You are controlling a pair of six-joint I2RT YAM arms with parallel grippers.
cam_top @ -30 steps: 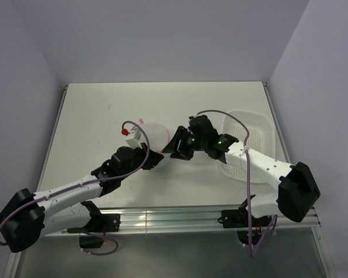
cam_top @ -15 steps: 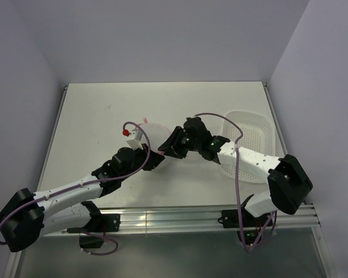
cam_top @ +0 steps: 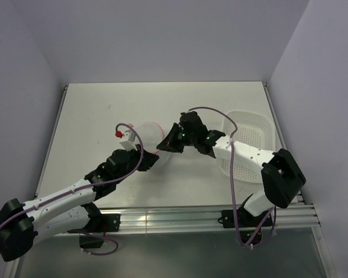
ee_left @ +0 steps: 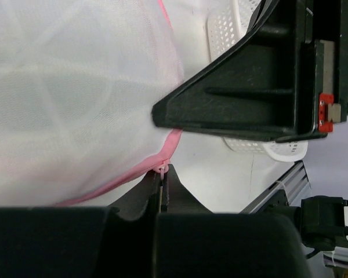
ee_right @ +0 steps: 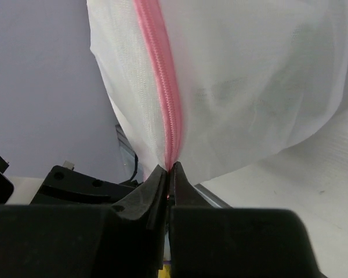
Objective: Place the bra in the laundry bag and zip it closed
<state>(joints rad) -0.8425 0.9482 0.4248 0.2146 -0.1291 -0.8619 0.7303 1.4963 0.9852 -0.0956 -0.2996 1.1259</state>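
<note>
The laundry bag (cam_top: 146,133), white mesh with a pink zipper, is held up between both grippers. My left gripper (cam_top: 153,157) is shut on the small pink zipper pull (ee_left: 161,169) at the bag's (ee_left: 75,104) lower edge. My right gripper (cam_top: 162,144) is shut on the pink zipper seam (ee_right: 162,87), pinching the bag's (ee_right: 255,75) rim from the opposite side; its black finger (ee_left: 243,98) fills the left wrist view. The bra is hidden; I cannot make it out through the mesh.
A white perforated basket (cam_top: 252,139) sits on the table at the right, under the right forearm, and also shows as the basket (ee_left: 235,29) behind the right finger. The table's front rail (cam_top: 180,217) runs along the near edge.
My right gripper moved left to the bag and closed on its zipper seam. The left arm drew back slightly to the left, still holding the pull.
</note>
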